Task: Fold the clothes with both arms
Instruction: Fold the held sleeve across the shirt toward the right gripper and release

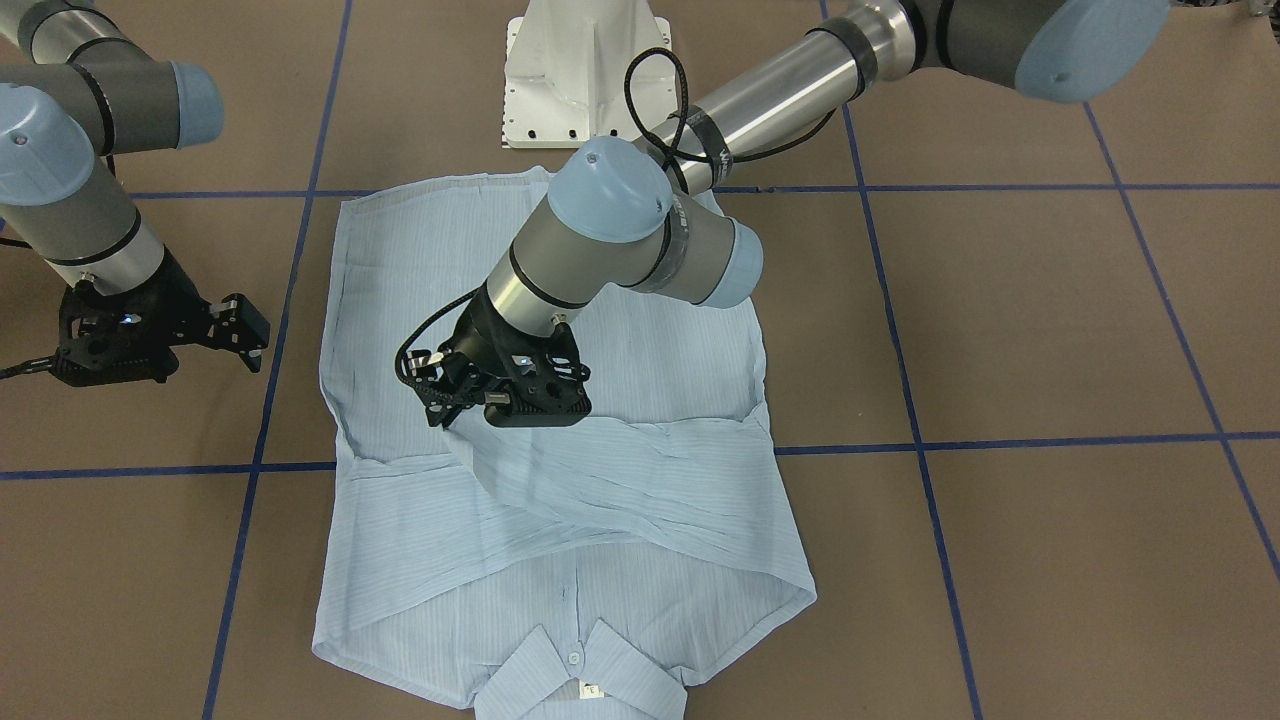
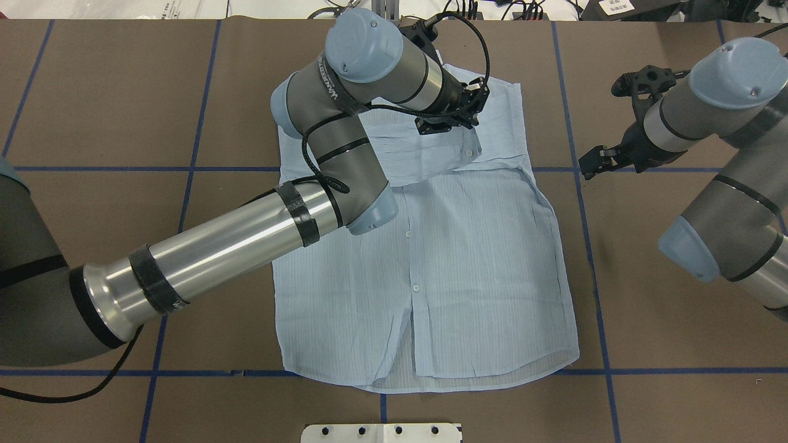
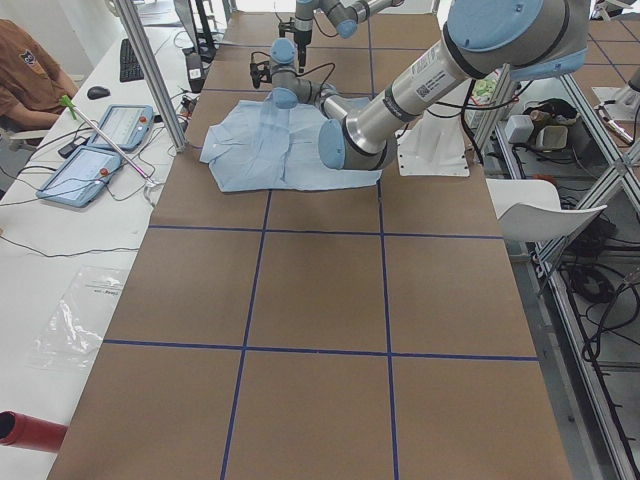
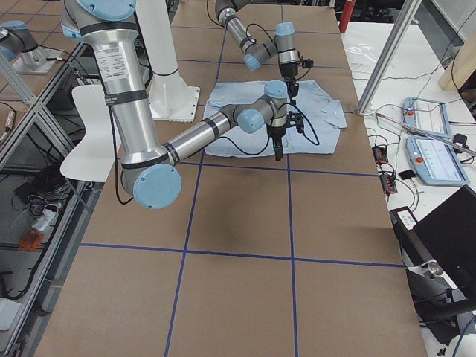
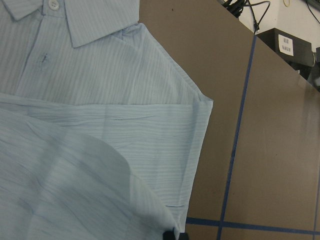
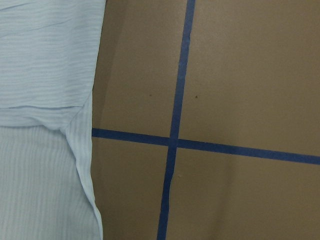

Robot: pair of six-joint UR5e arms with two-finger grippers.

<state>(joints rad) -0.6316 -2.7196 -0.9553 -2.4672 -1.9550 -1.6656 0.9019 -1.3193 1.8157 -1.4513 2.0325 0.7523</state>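
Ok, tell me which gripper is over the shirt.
The left gripper, at the folded sleeve of the shirt; the right gripper hangs beside it, over brown table.

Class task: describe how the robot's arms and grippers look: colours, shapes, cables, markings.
Both the left arm and right arm are round tubes, polished silver and matt grey, with light-blue domed joint caps. Black bands ring the left arm's silver tube, a black cable loops along it, and white lettering marks its wrist. The left gripper and right gripper are black and angular.
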